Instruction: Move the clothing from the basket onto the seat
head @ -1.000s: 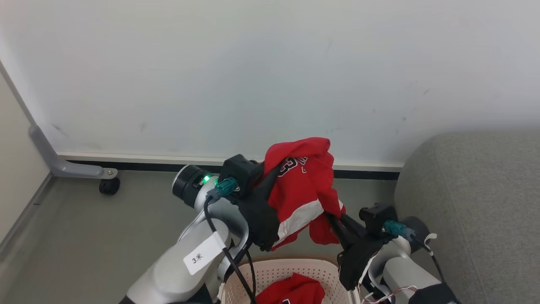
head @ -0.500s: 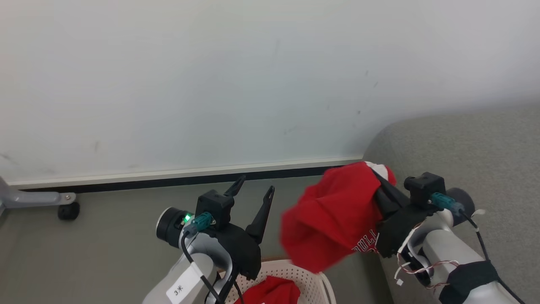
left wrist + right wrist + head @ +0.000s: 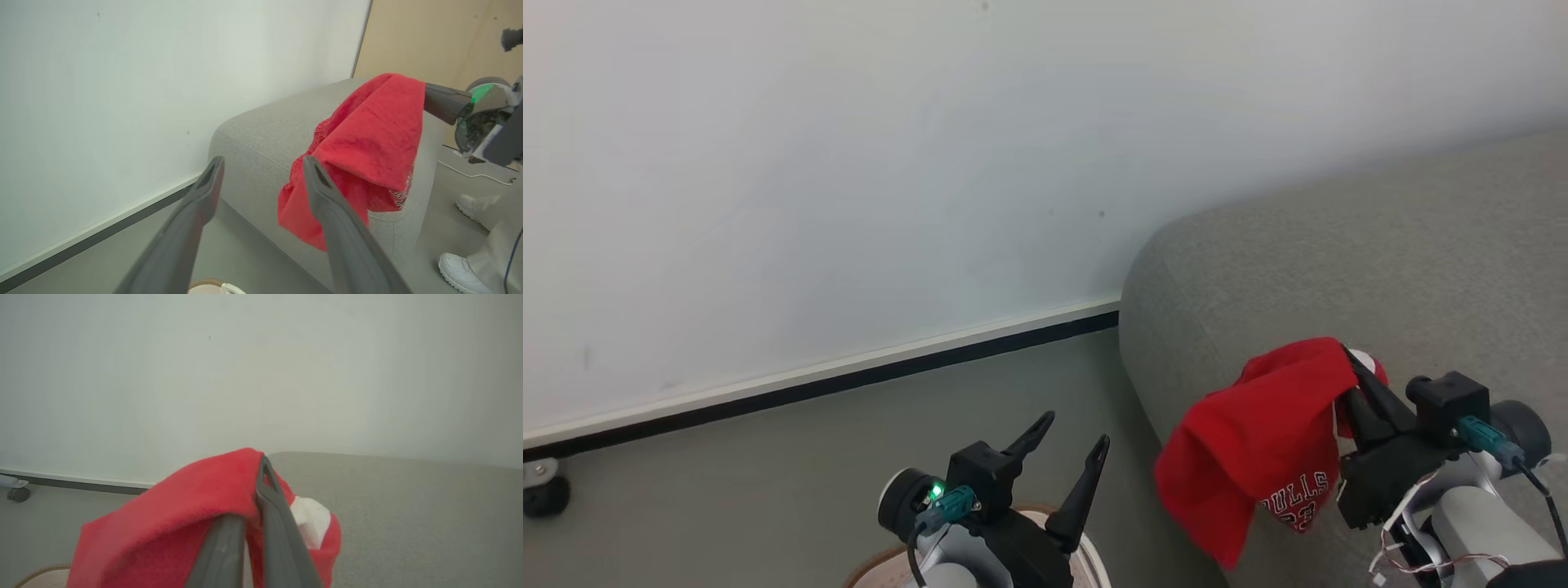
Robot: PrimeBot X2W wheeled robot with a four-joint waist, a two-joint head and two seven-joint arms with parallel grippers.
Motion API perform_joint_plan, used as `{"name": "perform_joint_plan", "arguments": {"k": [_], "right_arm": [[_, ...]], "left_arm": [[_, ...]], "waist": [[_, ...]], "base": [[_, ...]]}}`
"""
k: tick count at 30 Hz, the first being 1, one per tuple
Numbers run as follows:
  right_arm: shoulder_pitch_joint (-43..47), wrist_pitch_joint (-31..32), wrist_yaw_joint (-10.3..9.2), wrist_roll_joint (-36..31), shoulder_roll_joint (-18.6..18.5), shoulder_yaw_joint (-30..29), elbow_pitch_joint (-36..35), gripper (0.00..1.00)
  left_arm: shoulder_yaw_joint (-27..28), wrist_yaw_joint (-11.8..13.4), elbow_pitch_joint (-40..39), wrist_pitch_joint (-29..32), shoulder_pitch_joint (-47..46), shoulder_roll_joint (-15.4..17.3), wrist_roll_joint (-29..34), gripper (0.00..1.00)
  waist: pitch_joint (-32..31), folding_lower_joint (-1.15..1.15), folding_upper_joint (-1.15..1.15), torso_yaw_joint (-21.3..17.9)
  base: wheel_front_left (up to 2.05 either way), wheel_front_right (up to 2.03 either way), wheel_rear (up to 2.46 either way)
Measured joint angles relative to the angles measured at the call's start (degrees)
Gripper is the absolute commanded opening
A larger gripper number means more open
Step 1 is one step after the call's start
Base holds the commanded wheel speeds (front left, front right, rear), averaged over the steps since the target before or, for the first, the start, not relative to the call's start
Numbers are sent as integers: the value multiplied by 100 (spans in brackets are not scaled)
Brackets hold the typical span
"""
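The jersey (image 3: 1258, 445) hangs in the air from the right hand (image 3: 1360, 388), whose two dark fingers are pinched together on a bunched fold near its top. It drapes down over the rounded left end of the sofa (image 3: 1339, 261). Its lower hem dangles past that edge towards the floor (image 3: 768, 474), and I cannot tell whether any cloth touches the upholstery.

To do this step well, the jersey probably needs carrying further right, over the flat of the seat. It should then be lowered until the cloth pools and goes slack before the fingers part. Let go here and it would likely slide off the curved corner.

The left hand (image 3: 1073, 430) has its fingers wide apart and empty. It hovers above the basket (image 3: 45, 575) at the near left, well clear of the jersey, and is best kept there.

The jersey is soft red fabric that folds limply, with a patch of white and dark lettering low on its near side. The sofa is grey, coarse-woven cloth with blunt, rounded edges. Of the basket, a bit of pale plastic and a brown woven-look rim can be seen. Behind it all is a smooth pale wall (image 3: 849, 163) with a dark strip along its foot.
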Motion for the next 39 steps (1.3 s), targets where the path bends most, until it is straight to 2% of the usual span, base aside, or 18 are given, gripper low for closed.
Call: {"name": "perform_joint_plan", "arguments": {"k": [6,12,14,18,24,39], "right_arm": [[285,0,-80,-59,-196,-70,-570,0],[286,0,-88,-89,-241,-85,-861,0],[287,0,-88,-88,-346,-177,-951,0],[275,0,-86,-66,-491,-326,-1007,0],[-255,0,-9,13,-564,-504,-1002,0],[-2942,198,214,352,-723,-1080,-334,0]], "left_arm": [[-35,7,-115,-36,148,-12,2,100],[-13,109,-246,-45,219,-9,51,100],[-36,113,-281,-45,236,-9,111,100],[-129,137,-389,-64,235,-15,203,100],[-175,196,-565,-69,172,3,424,100],[-81,316,-1162,-75,-375,388,849,100]], "waist": [[23,0,0,-447],[88,0,0,-814],[154,0,0,-1010],[314,0,0,-1158],[661,0,0,-1183],[1667,1,0,-746]], "base": [[0,0,0],[0,0,0],[0,0,0],[0,0,0],[0,0,0],[0,0,0]]}}
